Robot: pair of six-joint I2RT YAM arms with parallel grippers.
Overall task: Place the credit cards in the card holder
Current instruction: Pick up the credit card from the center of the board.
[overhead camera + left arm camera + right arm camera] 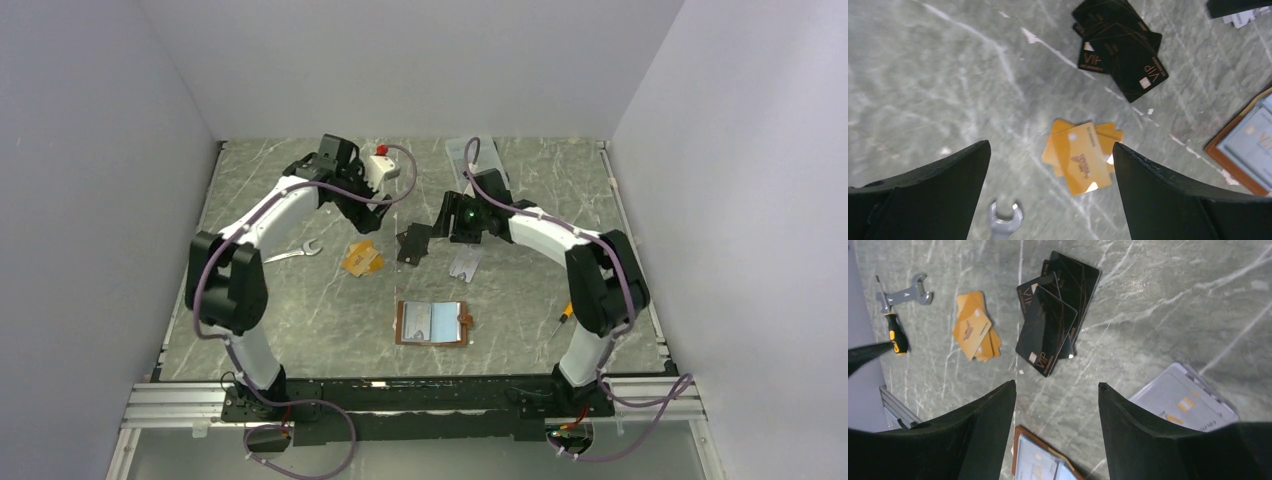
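Piles of orange cards, black cards and silver-grey cards lie fanned, edges exposed for pinching; card holder lies open nearer the bases, pockets up; left gripper over orange, right gripper near black, fingers spread, empty

The marbled bench carries orange cards, black cards, silver cards, an open card holder, a wrench and a screwdriver.

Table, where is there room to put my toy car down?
The table is bare between the wrench and the card holder, and between the holder and the screwdriver. The middle is crowded: orange cards, black cards, silver cards.
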